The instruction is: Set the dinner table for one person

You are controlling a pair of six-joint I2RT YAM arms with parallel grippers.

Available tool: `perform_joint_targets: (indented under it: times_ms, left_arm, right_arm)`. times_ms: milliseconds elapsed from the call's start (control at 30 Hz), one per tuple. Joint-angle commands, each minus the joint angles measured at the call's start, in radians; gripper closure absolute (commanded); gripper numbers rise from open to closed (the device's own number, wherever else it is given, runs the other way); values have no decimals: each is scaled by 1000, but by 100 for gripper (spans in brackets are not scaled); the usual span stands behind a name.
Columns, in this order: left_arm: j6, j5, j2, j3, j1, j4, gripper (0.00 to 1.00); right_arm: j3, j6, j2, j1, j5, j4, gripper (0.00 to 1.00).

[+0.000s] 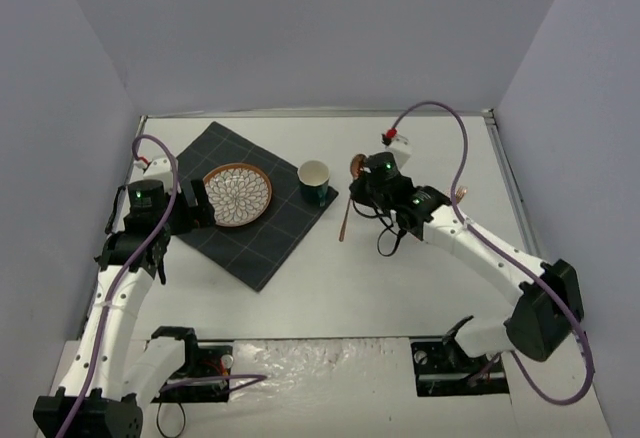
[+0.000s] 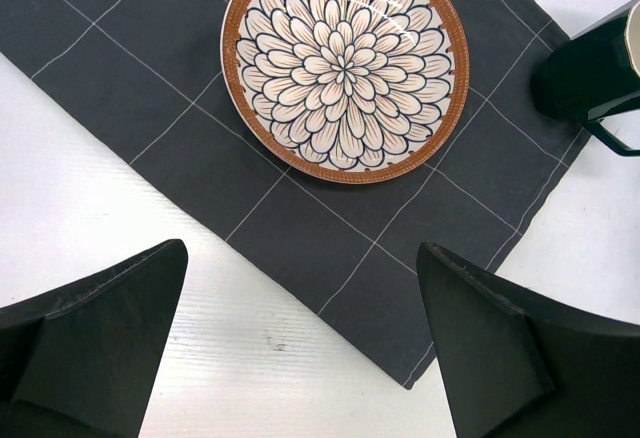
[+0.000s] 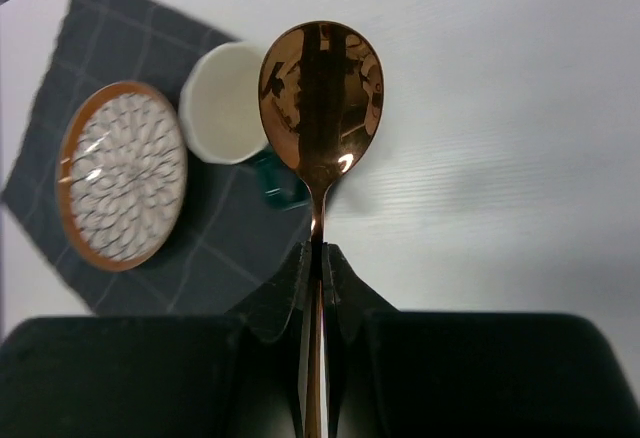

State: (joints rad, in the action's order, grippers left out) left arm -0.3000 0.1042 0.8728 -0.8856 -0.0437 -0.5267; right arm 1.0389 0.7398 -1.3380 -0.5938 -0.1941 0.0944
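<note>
On the white dinner table (image 1: pixel 400 278), a dark grey checked mat (image 1: pixel 262 238) bears a flower-patterned plate with a brown rim (image 1: pixel 237 194) and a dark green cup, white inside (image 1: pixel 314 182). My right gripper (image 1: pixel 352 198) is shut on a copper spoon (image 1: pixel 356 167), held above the table just right of the cup. In the right wrist view the fingers (image 3: pixel 318 250) pinch the handle and the spoon bowl (image 3: pixel 320 93) points forward beside the cup (image 3: pixel 232 103) and plate (image 3: pixel 122 173). My left gripper (image 1: pixel 200 203) is open and empty at the plate's left; its wrist view shows the plate (image 2: pixel 345 66), the cup (image 2: pixel 595 68) and the mat (image 2: pixel 120 78).
Grey walls close the table in on the left, back and right. The mat's near corner (image 2: pixel 410 383) appears between my left fingers (image 2: pixel 100 338) in the left wrist view. A purple cable (image 1: pixel 440 118) loops over my right arm.
</note>
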Motion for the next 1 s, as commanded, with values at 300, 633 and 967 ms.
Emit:
perform_joint_targets:
  times_ms: [300,633,967]
  left_arm:
    - [-10,-41,-31,-29,4,28,3]
    - [-10,-66,-40,-32,5,20,3]
    - [-13,-55,-38,-32,4,21,3]
  right_arm:
    - [427,270,-451,-395,-147,-62,100]
    - [511,440,-668,-421,-192,-61,100]
    - [492,561,-716,-419,-324,-16,100]
